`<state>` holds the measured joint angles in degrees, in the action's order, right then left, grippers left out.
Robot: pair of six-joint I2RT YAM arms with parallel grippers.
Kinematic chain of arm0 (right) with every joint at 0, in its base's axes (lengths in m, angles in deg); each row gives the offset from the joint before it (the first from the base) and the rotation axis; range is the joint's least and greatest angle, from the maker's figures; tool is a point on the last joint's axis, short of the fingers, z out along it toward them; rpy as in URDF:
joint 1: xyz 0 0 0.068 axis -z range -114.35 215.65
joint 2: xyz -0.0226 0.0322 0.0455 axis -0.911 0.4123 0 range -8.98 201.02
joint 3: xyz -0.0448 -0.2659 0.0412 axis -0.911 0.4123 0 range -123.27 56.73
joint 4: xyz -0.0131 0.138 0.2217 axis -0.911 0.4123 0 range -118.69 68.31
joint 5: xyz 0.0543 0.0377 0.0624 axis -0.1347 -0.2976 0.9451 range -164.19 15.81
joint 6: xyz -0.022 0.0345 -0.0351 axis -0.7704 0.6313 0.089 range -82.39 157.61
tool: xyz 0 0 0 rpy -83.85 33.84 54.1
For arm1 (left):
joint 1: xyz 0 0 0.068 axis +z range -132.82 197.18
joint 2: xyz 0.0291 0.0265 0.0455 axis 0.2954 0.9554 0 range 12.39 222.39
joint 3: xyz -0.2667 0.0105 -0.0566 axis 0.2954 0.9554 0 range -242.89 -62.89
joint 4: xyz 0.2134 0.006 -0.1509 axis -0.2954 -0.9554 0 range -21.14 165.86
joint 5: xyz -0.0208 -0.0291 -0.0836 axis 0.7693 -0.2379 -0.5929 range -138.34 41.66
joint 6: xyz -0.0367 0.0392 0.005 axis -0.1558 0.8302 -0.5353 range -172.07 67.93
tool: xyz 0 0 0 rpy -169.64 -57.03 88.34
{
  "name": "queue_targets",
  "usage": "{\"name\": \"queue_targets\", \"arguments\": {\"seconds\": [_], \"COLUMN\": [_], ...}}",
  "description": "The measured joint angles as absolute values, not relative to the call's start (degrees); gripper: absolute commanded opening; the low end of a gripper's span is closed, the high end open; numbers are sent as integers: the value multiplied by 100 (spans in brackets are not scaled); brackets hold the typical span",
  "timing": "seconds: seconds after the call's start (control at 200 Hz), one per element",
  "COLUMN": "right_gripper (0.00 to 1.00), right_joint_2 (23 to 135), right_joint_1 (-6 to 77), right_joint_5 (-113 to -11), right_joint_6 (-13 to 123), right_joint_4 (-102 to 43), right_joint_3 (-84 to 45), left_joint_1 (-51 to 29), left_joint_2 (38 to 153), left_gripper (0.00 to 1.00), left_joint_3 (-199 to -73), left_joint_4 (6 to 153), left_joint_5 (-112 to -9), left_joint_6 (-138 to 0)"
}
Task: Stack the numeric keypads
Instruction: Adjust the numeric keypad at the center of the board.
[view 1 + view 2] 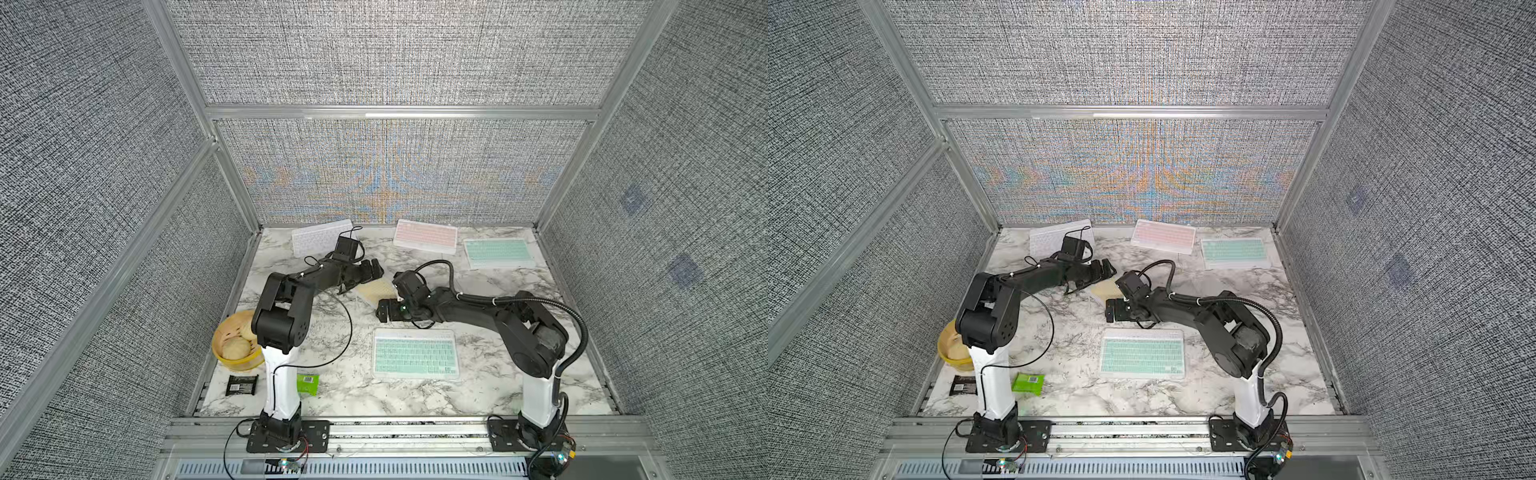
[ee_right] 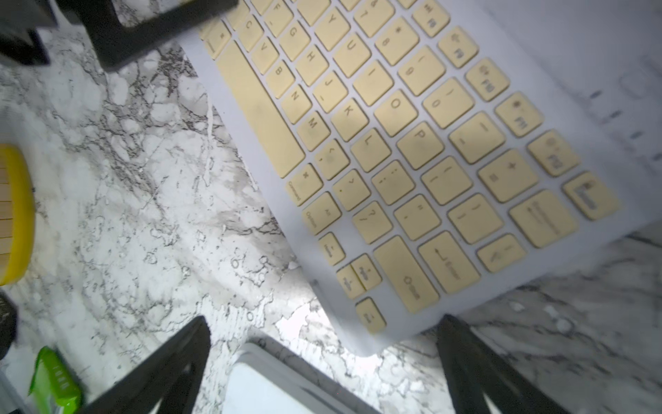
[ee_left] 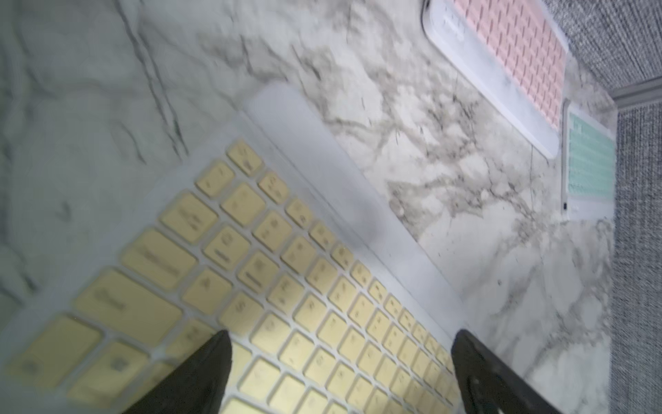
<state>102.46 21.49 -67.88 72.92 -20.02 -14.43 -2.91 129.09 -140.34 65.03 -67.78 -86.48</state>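
Closest to you, at 6 o'clock, the front rail [image 1: 415, 434] carries both arm bases. From it your left arm [image 1: 282, 320] and right arm [image 1: 534, 332] reach in over the marble table [image 1: 498, 395].

Take the back wall as 12 o'clock. You'll find the yellow keypad [image 1: 374, 289] just to 11 o'clock of the table's centre, lying skewed to the table edges.

Your left gripper [image 1: 363, 277] hangs over the keypad's 11 o'clock part with its jaws spread wide. In the left wrist view its fingertips [image 3: 215, 358] stand well apart above the yellow keys and grip nothing. You cannot tell whether they touch the keypad's face.

Your right gripper [image 1: 386, 311] sits at the keypad's 5 o'clock corner, just as wide and holding nothing. In the right wrist view its fingers [image 2: 195, 340] are over bare marble, with one tip just beside the keypad's corner.

A white strip shows along the yellow keypad's long edge in the left wrist view, and it is part of the keypad's own frame.

The other keypads you can see each lie flat on the marble on their own:
- The near mint keypad [image 1: 415, 353] is at 6 o'clock of centre.
- The pink keypad [image 1: 424, 235] is at 12 o'clock.
- The far mint keypad [image 1: 498, 252] is at 1 o'clock, just beside the pink one.
- The white keypad [image 1: 316, 237] is at 11 o'clock by the back wall, partly behind your left wrist.

At 8 o'clock the yellow basket [image 1: 217, 347] holds buns [image 1: 236, 347], and at 7 o'clock lie a black packet [image 1: 242, 384] and a green packet [image 1: 307, 382]
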Motion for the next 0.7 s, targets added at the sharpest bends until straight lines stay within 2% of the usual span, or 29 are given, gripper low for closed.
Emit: {"name": "queue_targets", "arguments": {"seconds": [0.35, 0.7], "right_gripper": [99, 99], "right_joint_2": [9372, 10696], "right_joint_1": [2960, 3403], "right_joint_5": [-7110, -6780], "right_joint_6": [6868, 6221], "right_joint_4": [-1952, -1784], "right_joint_3": [-1235, -2518], "left_joint_1": [-213, -169], "left_joint_2": [11821, 11471], "left_gripper": [97, 98], "left_joint_3": [-13538, -12389], "left_joint_4": [5823, 5956], "left_joint_5": [-6397, -5753], "left_joint_6": [-8567, -9313]}}
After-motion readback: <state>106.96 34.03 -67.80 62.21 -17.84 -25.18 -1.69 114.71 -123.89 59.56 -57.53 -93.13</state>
